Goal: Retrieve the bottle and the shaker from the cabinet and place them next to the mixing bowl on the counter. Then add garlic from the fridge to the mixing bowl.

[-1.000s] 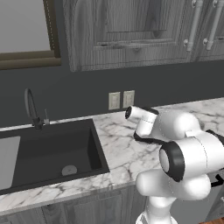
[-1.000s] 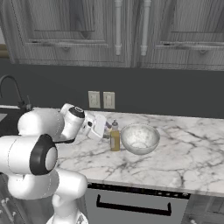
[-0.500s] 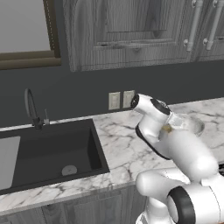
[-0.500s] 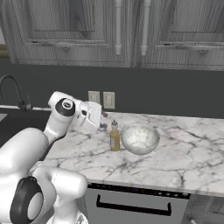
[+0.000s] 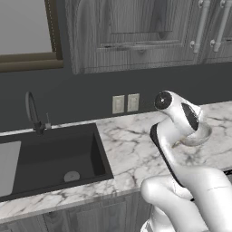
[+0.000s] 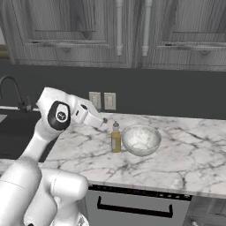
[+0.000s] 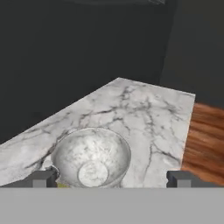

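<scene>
A small bottle [image 6: 115, 137] of yellow liquid stands upright on the marble counter [image 6: 176, 150], touching the left side of the glass mixing bowl [image 6: 141, 140]. My gripper [image 6: 105, 120] hovers just left of the bottle's cap, a little above it and apart from it. In the hand view the gripper [image 7: 111, 178] is open, its fingertips [image 7: 43, 177] spread wide with nothing between them, and the bowl [image 7: 92, 157] lies below and ahead. From the left base view the bowl's rim [image 5: 202, 134] peeks out behind my arm.
A dark sink [image 5: 50, 156] with a faucet [image 5: 31, 113] lies to the left. Wall outlets [image 6: 102, 100] sit behind the bottle. Grey cabinet doors [image 6: 132, 31] overhead are shut. An oven front [image 6: 132, 207] is under the counter. The counter ends at wood floor [image 7: 203, 140].
The hand has drawn away from the bottle, which stays standing by the bowl. My arm has unfolded and its elbow has swung back toward the front of the counter.
</scene>
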